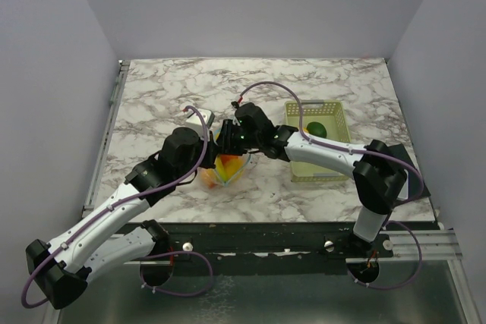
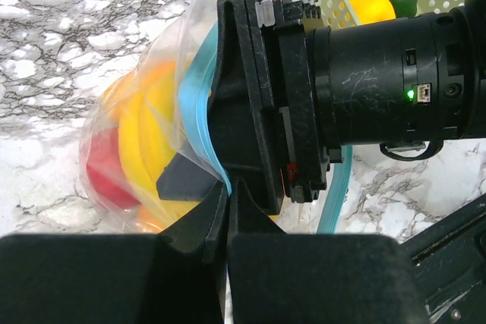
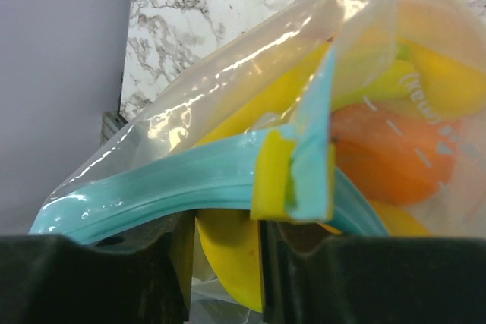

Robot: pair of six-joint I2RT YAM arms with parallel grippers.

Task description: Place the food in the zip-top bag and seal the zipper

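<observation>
My left gripper (image 2: 228, 214) is pinched on the zipper (image 3: 152, 180), mid-bench toward the near edge. The strip runs lengthwise across the right gripper (image 3: 225, 259); can't tell if that one's clamped.

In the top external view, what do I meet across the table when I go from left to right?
You meet: left arm's black wrist → zip-top bag → pale basket → right arm's black elbow.

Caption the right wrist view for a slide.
Close-up: the bag's teal zipper above the right gripper, banana and orange inside.
</observation>
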